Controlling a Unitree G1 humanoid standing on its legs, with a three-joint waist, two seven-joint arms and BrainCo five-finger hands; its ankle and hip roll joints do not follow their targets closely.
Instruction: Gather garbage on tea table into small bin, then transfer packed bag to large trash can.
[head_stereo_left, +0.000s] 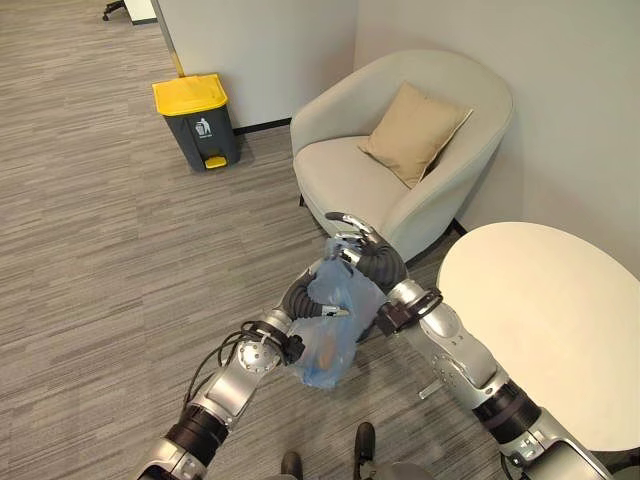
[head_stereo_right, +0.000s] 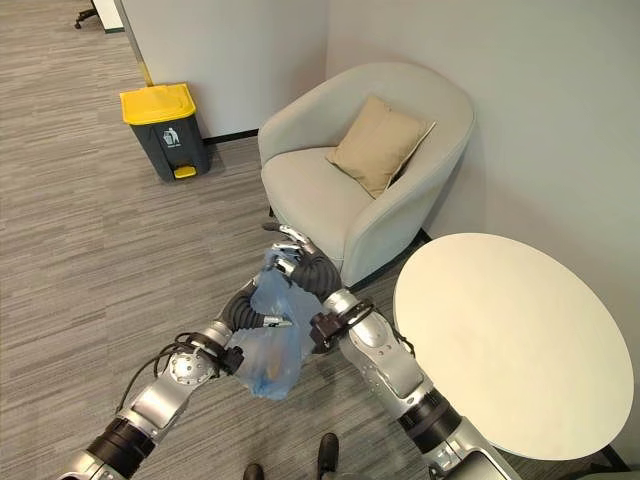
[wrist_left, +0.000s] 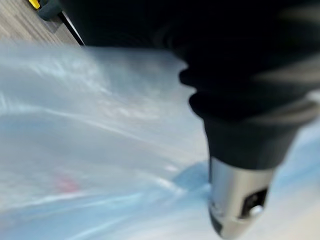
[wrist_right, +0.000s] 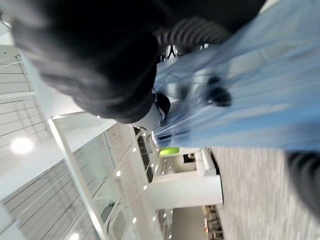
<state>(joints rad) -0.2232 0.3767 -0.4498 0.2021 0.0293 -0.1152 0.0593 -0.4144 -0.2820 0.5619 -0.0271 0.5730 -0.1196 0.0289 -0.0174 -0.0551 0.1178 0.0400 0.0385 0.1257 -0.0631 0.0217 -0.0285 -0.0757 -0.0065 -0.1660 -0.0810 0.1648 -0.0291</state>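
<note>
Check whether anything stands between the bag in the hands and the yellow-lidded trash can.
Nothing visible does. The blue bag hangs between the left hand and right hand, and bare floor runs from there to the trash can. The armchair sits off to the right of that line.

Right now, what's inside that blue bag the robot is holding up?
The blue plastic bag is see-through at the bottom, where an orange-brown lump shows; what it is, I can't tell. Higher up, the left hand and right hand cover the bag.

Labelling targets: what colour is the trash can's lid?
Yellow lid on a dark grey trash can, best in the left eye view.
</note>
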